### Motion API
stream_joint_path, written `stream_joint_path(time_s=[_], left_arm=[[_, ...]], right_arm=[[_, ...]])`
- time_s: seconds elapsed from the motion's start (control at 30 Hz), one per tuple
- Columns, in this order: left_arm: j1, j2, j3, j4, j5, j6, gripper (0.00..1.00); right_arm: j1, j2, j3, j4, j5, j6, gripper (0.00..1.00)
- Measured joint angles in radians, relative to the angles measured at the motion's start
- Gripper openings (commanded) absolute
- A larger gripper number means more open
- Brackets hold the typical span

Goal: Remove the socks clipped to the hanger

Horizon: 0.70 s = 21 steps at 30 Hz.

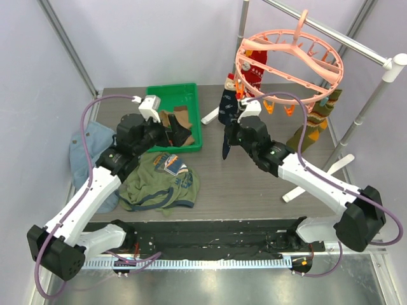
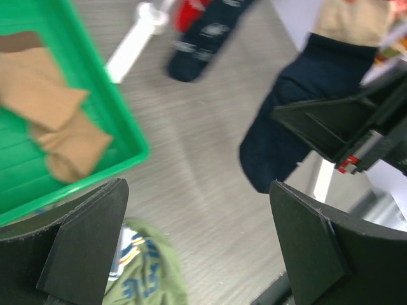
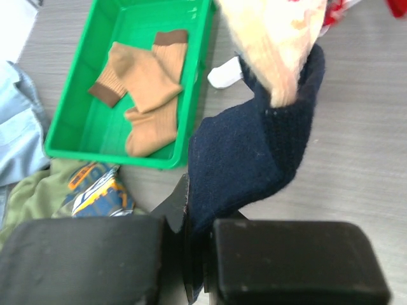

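Note:
The salmon-pink ring hanger (image 1: 289, 60) hangs by its hook from the rail at the back right. Clipped to it are a red patterned sock (image 1: 255, 70), a navy patterned sock (image 1: 227, 101) and an olive sock with orange stripes (image 1: 315, 121). My right gripper (image 1: 233, 131) (image 3: 198, 254) is shut on a plain navy sock with a beige cuff (image 3: 254, 152) (image 1: 226, 143) (image 2: 286, 127), which hangs below the ring's near left side. Whether a clip still holds its cuff does not show. My left gripper (image 1: 159, 133) (image 2: 200, 238) is open and holds nothing, at the green tray's right edge.
The green tray (image 1: 191, 95) (image 3: 191, 82) holds brown-tan socks (image 1: 176, 125) (image 3: 146, 82) (image 2: 57, 121). An olive T-shirt (image 1: 159, 181) lies in front of it, and a pale blue denim garment (image 1: 89, 149) to its left. The white-and-grey rail stand (image 1: 356, 44) has feet reaching onto the table.

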<state>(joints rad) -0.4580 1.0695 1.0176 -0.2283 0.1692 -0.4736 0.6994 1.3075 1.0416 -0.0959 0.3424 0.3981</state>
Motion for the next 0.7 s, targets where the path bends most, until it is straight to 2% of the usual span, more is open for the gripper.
stream_joint_path(time_s=[0.37, 0.7], left_arm=[[-0.243, 0.051, -0.043, 0.129, 0.024, 0.050, 0.98], [-0.363, 0.174, -0.069, 0.294, -0.004, 0.091, 0.99]], right_arm=[[0.000, -0.173, -0.089, -0.011, -0.035, 0.143, 0.01], [0.000, -0.282, -0.129, -0.010, -0.035, 0.235, 0.06]])
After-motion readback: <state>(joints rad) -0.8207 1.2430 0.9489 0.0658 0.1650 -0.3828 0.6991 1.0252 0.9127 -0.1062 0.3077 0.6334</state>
